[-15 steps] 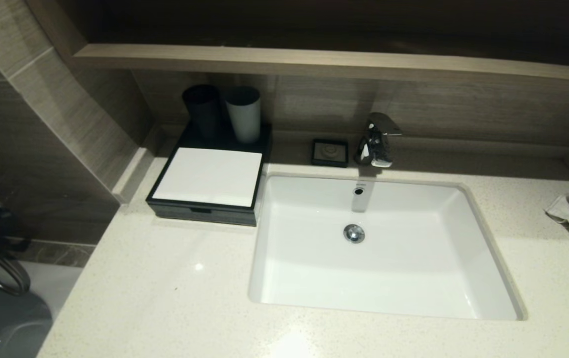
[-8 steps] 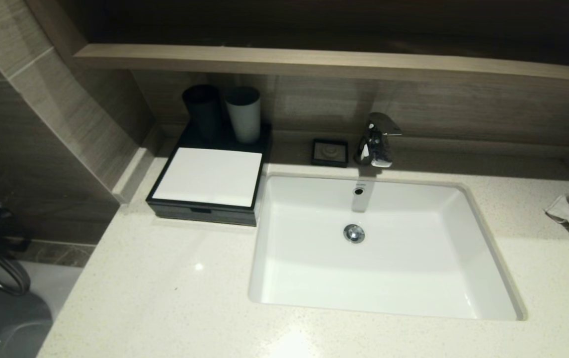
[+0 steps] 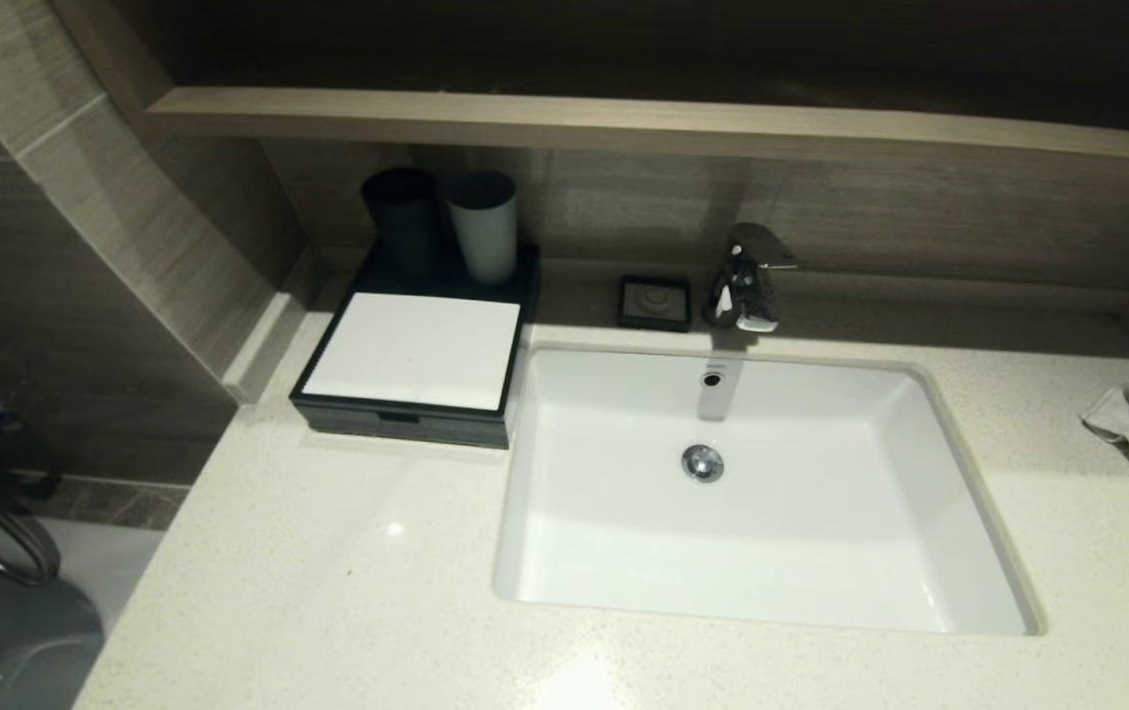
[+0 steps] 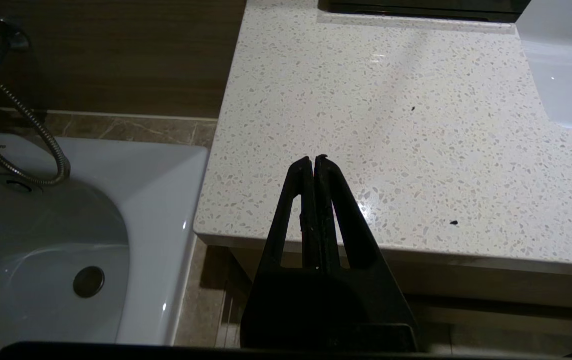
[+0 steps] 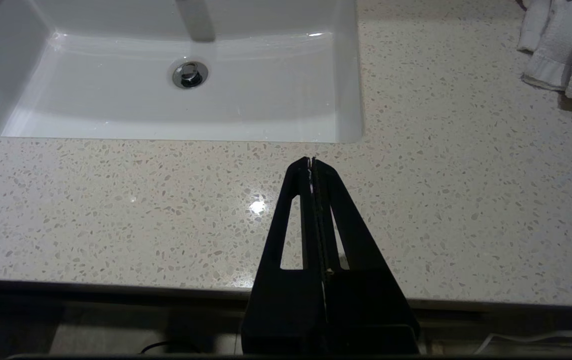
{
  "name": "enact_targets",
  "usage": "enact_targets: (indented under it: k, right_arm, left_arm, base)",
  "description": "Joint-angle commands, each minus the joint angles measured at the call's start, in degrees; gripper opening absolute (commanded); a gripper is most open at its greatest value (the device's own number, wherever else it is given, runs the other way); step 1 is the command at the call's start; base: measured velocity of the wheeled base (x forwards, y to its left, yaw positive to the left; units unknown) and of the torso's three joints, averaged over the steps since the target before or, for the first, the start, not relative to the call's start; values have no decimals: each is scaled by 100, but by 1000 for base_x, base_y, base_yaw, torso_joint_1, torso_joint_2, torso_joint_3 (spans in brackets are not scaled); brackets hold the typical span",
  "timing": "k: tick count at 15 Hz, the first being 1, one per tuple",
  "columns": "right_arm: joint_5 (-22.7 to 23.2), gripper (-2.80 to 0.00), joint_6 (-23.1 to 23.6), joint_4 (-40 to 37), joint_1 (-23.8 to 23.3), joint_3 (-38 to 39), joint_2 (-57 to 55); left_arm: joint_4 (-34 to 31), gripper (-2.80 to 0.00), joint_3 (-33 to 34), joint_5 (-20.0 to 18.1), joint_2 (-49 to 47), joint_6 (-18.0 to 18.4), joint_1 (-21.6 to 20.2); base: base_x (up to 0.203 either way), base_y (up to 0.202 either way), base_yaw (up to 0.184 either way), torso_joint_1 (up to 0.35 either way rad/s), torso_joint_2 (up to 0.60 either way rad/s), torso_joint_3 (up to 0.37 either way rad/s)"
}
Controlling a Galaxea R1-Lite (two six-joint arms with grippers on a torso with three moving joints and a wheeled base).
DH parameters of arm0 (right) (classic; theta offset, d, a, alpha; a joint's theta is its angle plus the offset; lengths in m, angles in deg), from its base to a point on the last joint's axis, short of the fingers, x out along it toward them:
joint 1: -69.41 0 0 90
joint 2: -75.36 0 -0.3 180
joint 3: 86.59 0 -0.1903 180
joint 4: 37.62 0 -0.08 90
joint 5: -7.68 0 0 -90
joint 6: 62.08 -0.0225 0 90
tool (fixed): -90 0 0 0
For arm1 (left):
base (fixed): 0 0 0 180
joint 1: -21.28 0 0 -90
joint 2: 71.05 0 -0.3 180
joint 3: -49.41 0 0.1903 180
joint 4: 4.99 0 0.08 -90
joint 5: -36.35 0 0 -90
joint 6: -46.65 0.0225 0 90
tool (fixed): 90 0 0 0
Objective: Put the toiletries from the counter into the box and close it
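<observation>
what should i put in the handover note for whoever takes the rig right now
Left pincer: shut, empty, parked at the near edge of the counter, left of the sink.
Right pincer: shut, empty, parked at the near edge in front of the sink.
Box: back left of the counter beside the sink, drawer pushed in; black cup and grey cup stand on its rear.
Toiletries: none visible on the counter in any view.
Done: box reads closed. Left: nothing seen; whether the sachets are inside is hidden.

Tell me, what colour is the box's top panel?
White, set in a black box; the head view shows it best.
</observation>
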Motion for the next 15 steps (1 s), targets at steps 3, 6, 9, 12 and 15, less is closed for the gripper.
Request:
enact_targets:
  k: [3, 6, 9, 12, 15]
  right_arm:
    - [0, -280, -13, 4, 0, 0, -9]
    - [0, -280, -12, 4, 0, 0, -9]
    - [0, -280, -13, 4, 0, 0, -9]
    - [0, -280, -13, 4, 0, 0, -9]
    - [0, -280, -13, 4, 0, 0, -9]
  left_arm:
    - [4, -280, 1, 0, 1, 0, -4]
    - [4, -280, 8, 0, 1, 0, -4]
    - [4, -280, 4, 0, 1, 0, -4]
    - [4, -280, 9, 0, 1, 0, -4]
    - [4, -280, 9, 0, 1, 0, -4]
  base:
    - [0, 0, 0, 0, 0, 0]
    - [0, 0, 0, 0, 0, 0]
    - [0, 0, 0, 0, 0, 0]
    - [0, 0, 0, 0, 0, 0]
    - [0, 0, 0, 0, 0, 0]
